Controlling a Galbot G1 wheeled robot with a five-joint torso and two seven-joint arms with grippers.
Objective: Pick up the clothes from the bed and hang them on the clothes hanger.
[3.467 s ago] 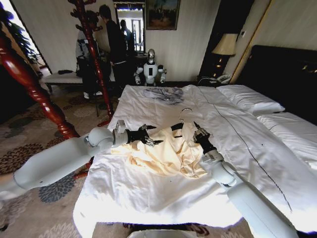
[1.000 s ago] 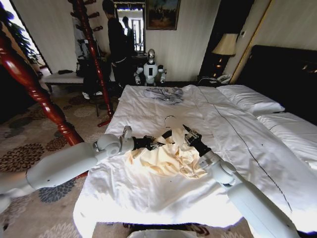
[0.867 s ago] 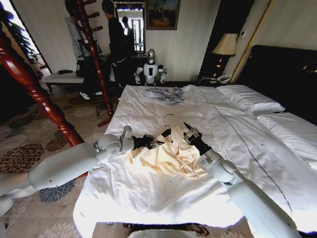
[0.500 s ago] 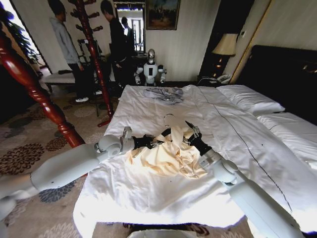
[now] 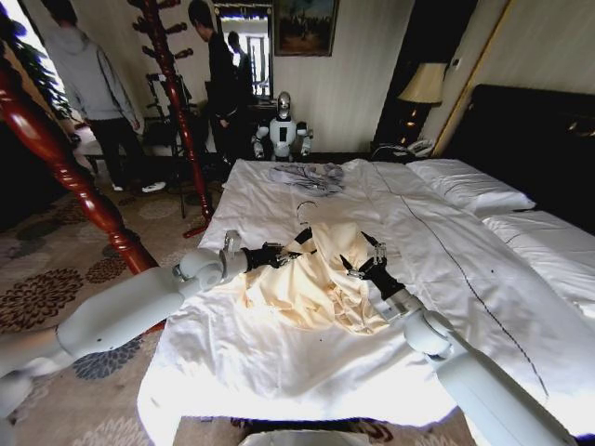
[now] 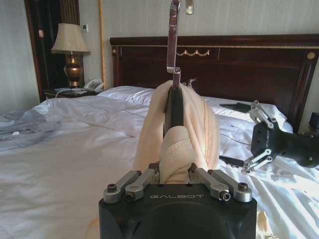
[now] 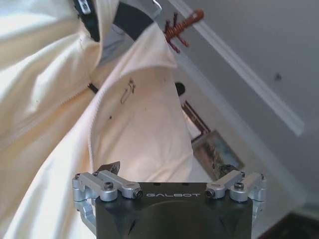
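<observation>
The clothes, a pale cream-yellow garment, are bunched on the white bed and rise in a peak at the middle. My left gripper is shut on one end of the black clothes hanger, with cream cloth draped over it and pinched between the fingers. The silver hook points up. To the right of the peak my right gripper stands open, close against the garment and holding nothing. It also appears across the bed as the right gripper in the left wrist view.
A grey garment lies at the bed's far end. Pillows and the dark headboard are on the right. A red-brown coat stand and a nearer turned post stand left of the bed. Patterned carpet lies around it.
My left gripper has closed on one end of the hanger. My right gripper has let go of the hanger's other end, opened and drawn back towards me.
</observation>
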